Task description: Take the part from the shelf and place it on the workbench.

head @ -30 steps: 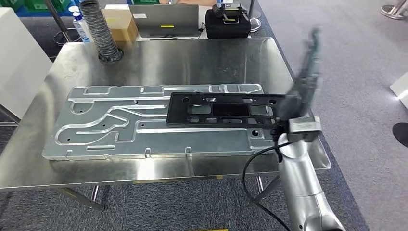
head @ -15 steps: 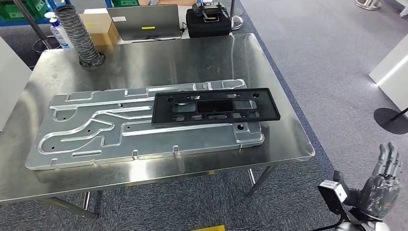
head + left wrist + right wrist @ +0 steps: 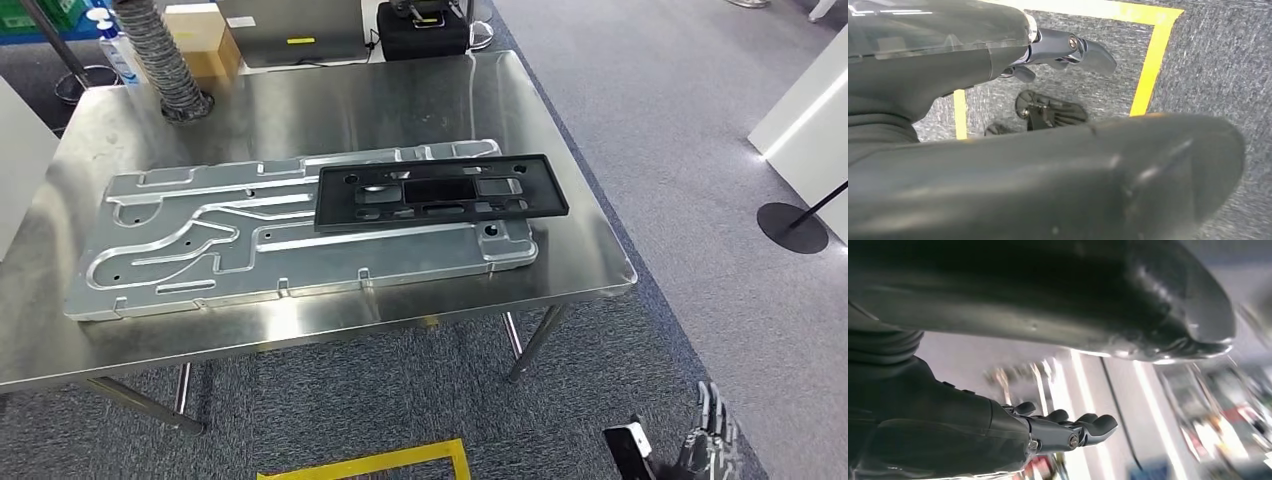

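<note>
On the workbench (image 3: 560, 110), right half: black part (image 3: 440, 192), long axis left-right, lying across the grey plate (image 3: 200, 250). Right hand (image 3: 706, 438), fingers spread and empty, hangs well nearer, lower right. Left hand (image 3: 1068, 47) empty.

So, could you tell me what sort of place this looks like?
Probably a factory or workshop floor: a steel workbench carrying a machined metal plate and black part, yellow floor tape, and a flexible duct hose.
</note>
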